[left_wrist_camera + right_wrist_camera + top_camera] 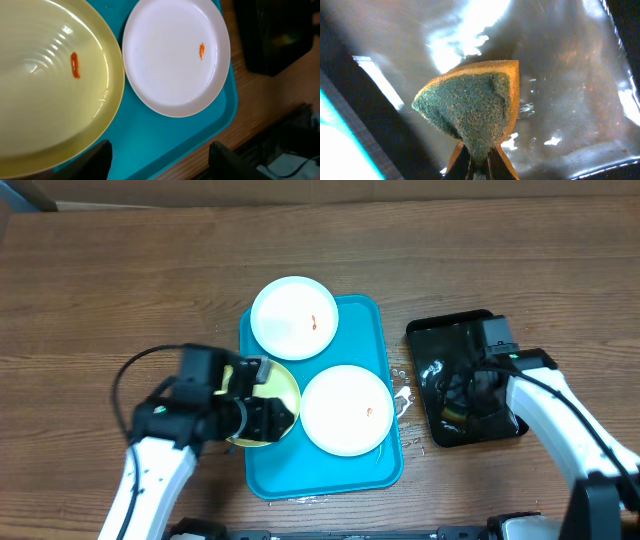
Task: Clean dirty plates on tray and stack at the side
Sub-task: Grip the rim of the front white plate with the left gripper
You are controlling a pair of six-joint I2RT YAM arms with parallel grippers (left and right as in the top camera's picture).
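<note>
Sponge [470,105] is pinched by its lower corner in right claw [480,167], jaws pressed together on it, wet black tray [570,75] directly behind. Left claw [161,155] is spread, only bare turquoise tray [150,137] between its fingers. Yellow-green plate [45,90] rim sits just ahead of one finger, near white plate [172,55] ahead toward the other; can't tell if either is touched. Far white plate [294,317] lies beyond both, overhanging the tray's far corner. Progress: effectively nil. All three plates are on the tray, each with an orange-red smear, nothing stacked at the side. My read is first wipe is being set up, yellow-green plate likely first. Only right wrist shows the sponge grip; overhead gives a dark tangle there. Left wrist shows two smears large but misses the third plate, overhead has all three.
</note>
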